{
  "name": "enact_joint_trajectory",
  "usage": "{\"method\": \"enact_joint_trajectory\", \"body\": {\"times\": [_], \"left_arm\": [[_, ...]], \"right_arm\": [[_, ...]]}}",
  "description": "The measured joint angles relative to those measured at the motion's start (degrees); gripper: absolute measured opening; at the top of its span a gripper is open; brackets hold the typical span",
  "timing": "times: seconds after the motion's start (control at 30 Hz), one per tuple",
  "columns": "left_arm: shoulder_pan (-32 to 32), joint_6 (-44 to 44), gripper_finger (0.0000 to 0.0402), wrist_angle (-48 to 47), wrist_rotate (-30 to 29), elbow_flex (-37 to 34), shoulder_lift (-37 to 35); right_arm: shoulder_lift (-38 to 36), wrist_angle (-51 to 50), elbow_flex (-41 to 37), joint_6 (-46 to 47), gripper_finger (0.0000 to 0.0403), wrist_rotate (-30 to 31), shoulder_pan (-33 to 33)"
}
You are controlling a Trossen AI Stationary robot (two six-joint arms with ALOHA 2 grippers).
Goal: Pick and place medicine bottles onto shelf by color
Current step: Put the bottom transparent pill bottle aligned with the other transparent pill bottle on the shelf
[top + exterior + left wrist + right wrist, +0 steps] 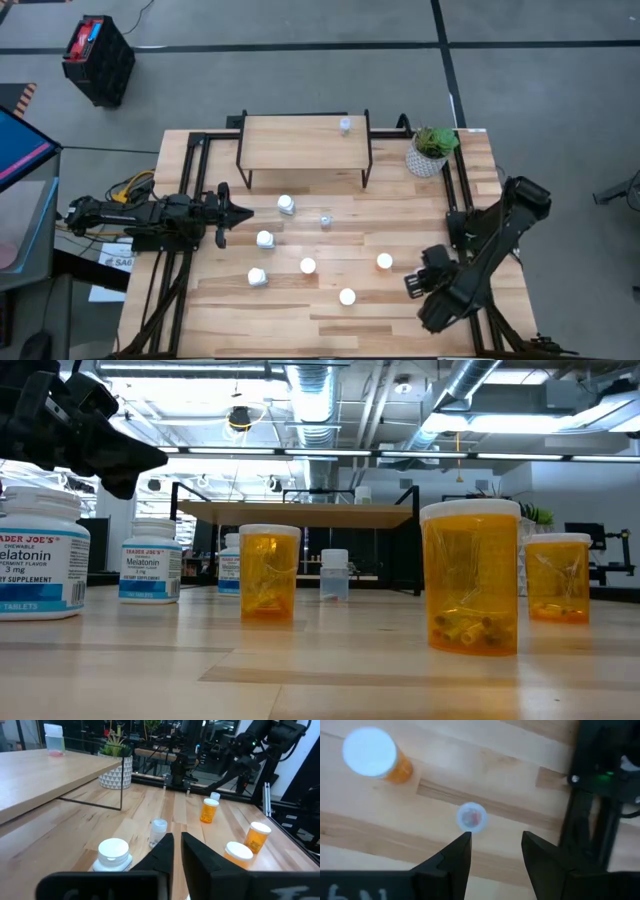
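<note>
Orange bottles (470, 576) crowd the near table. Left gripper (176, 851), jaws nearly together, could topple the white bottle (113, 853); right gripper (495, 851), spread, hovers empty.

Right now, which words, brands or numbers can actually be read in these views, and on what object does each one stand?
"TRADER JOE'S", "CHEWABLE", "elatonin", "3 mg", "SUPPLEMENT", "TABLETS": nearest white bottle, cut off by the low view's edge.
"Melatonin": second white bottle; its brand line and smaller print are too small to read.
Third white bottle: label too small to read.
"SA": white paper under the left arm, high view; the rest is hidden.
Orange bottles: no legible print.
</note>
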Motion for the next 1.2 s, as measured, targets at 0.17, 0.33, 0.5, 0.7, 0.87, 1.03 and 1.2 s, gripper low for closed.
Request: {"method": "enact_joint_trajectory", "body": {"times": [0.17, 0.33, 0.5, 0.7, 0.87, 1.03, 1.2], "left_arm": [[-0.01, -0.06, 0.0056, 0.0, 0.02, 0.0, 0.0], [0.0, -0.06, 0.0078, 0.0, 0.03, 0.0, 0.01], [0.0, -0.08, 0.0091, 0.0, 0.03, 0.0, 0.01], [0.0, -0.08, 0.0097, 0.0, -0.02, 0.0, 0.01], [0.0, -0.07, 0.0096, 0.0, -0.04, 0.0, 0.02], [0.0, -0.07, 0.0096, 0.0, -0.07, 0.0, 0.02], [0.0, -0.07, 0.0096, 0.0, -0.09, 0.0, 0.02]], "right_arm": [[-5.67, -3.33, -0.03, -6.04, 0.0195, -0.09, -2.2], [-13.88, -1.98, -6.8, -7.97, 0.0195, -0.09, -3.62], [-22.36, 11.3, -16.7, -8.49, 0.0195, 0.77, -3.8], [-23.76, 21.4, -20.97, -17.45, 0.0195, 2.47, -3.78], [-21.51, 22.0, -21.16, -17.81, 0.0195, 2.36, -3.89], [-19.49, 23.69, -21.16, -17.08, 0.0198, 1.6, -3.88], [-16.55, 25.71, -21.14, -16.31, 0.0232, 0.61, -4.66]]}}
